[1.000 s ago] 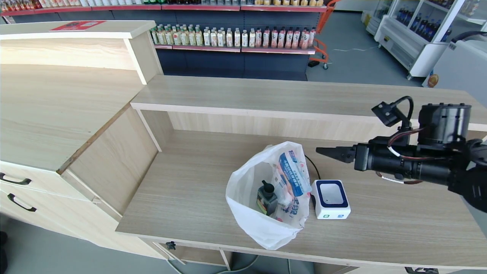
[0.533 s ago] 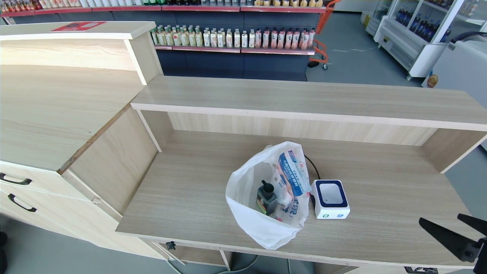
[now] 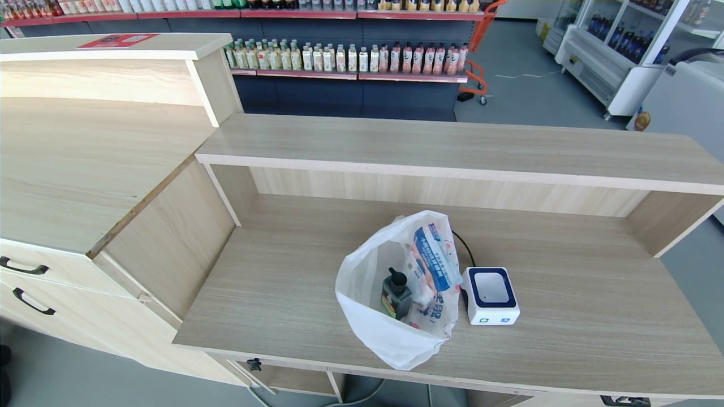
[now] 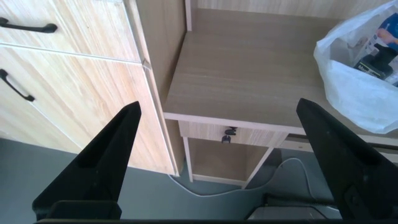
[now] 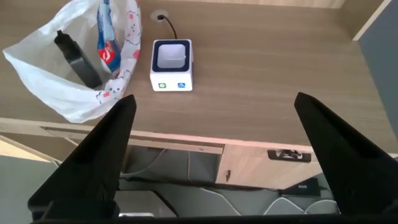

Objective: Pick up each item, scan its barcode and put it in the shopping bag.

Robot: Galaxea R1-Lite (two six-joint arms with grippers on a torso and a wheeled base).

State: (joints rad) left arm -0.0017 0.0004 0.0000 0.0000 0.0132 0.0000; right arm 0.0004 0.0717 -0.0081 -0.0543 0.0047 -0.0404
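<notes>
Head view: dark bottle point(image 3: 396, 295) stands upright inside shopping bag point(image 3: 390, 343).

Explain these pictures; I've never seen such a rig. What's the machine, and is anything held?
A two-armed robot at a shop checkout. The wide picture is from its head camera, looking down at the wooden counter. The other two are from wrist cameras; the dark prongs are the left gripper and right gripper, both open, holding nothing. On the counter: a white shopping bag with a dark bottle and a packet inside, and a small white scanner beside it.
</notes>
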